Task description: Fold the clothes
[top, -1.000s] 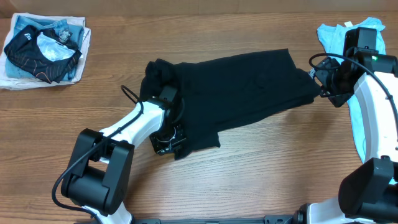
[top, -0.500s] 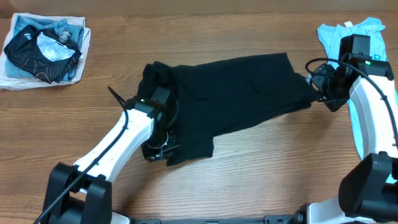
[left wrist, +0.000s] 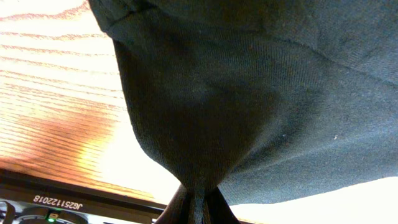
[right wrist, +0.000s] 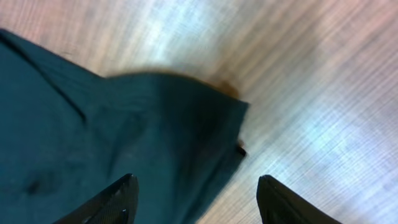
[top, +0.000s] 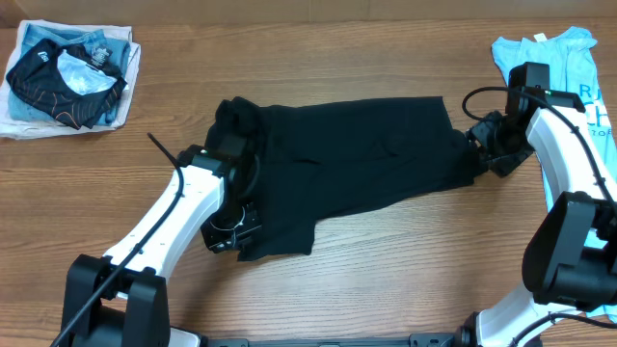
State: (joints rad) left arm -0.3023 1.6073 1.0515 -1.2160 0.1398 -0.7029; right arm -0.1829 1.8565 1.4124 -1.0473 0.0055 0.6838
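The left tool (top: 229, 231) is clenched on a bunched fold at the near-left corner of the large plain black soft-fabric T-shirt (top: 357, 154), which spreads away from it across the middle of the wooden worktop (top: 405, 275). The right tool (top: 479, 145) stands released at the shirt's right edge, fingers (right wrist: 118, 199) apart over the hem. Bare wood runs along the near side; a light blue printed T-shirt (top: 578, 58) lies just beyond the right arm, and a pile of garments (top: 67, 72) lies far left.
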